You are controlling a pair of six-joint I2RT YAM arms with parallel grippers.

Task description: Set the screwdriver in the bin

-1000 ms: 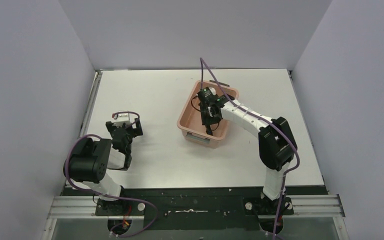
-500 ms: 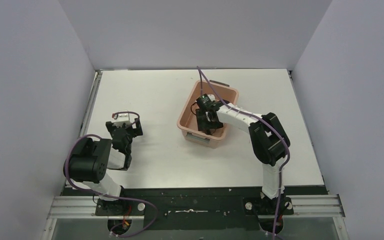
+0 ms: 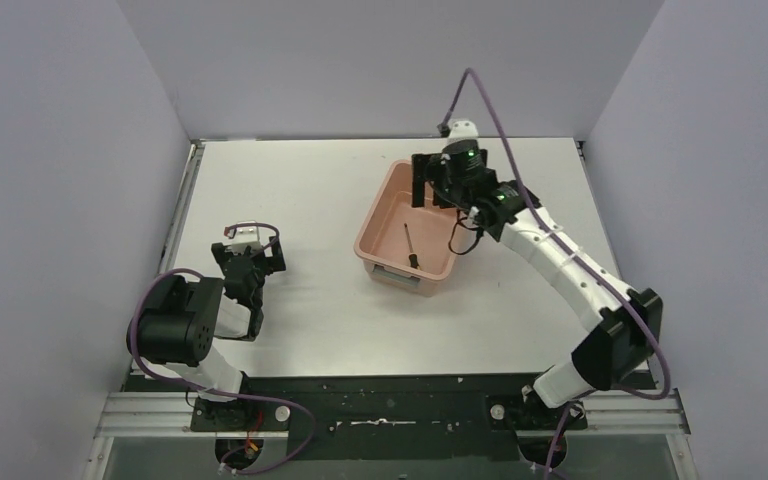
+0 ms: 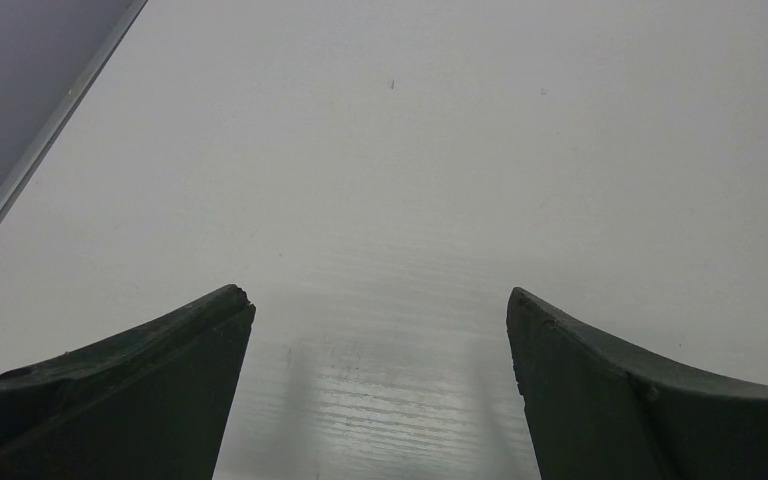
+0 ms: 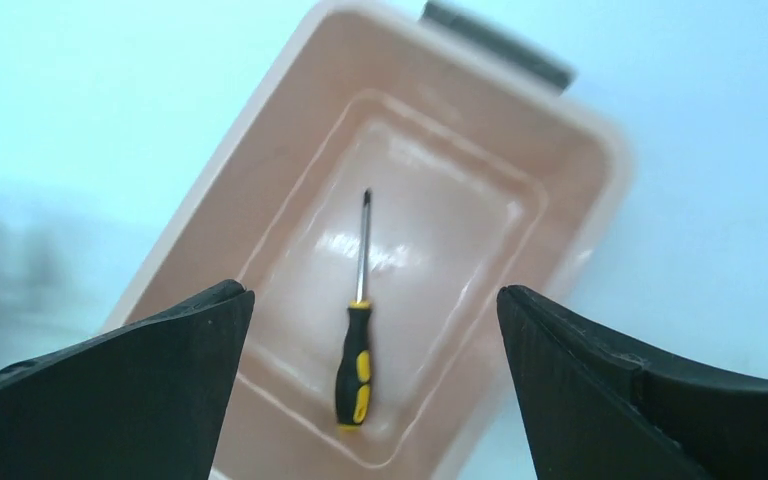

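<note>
The screwdriver (image 3: 409,245), with a thin shaft and a black and yellow handle (image 5: 352,365), lies flat on the floor of the salmon-pink bin (image 3: 372,222), free of any gripper. My right gripper (image 3: 436,183) hangs above the bin's far end. In the right wrist view its jaws stand wide open with nothing between them (image 5: 373,292), and the bin (image 5: 260,185) lies well below. My left gripper (image 3: 250,256) rests low over the table at the left, far from the bin. It is open (image 4: 378,295) over bare white tabletop.
Grey walls close in the white table (image 3: 300,190) on three sides. A metal rail (image 3: 182,215) runs along its left edge. A purple cable (image 3: 480,85) arches above the right wrist. The arm bases sit on a black strip (image 3: 390,385) at the near edge.
The right gripper opened inside the bin and let go of the screwdriver. It then rose and drew back to the bin's far end. The left arm stayed still.
</note>
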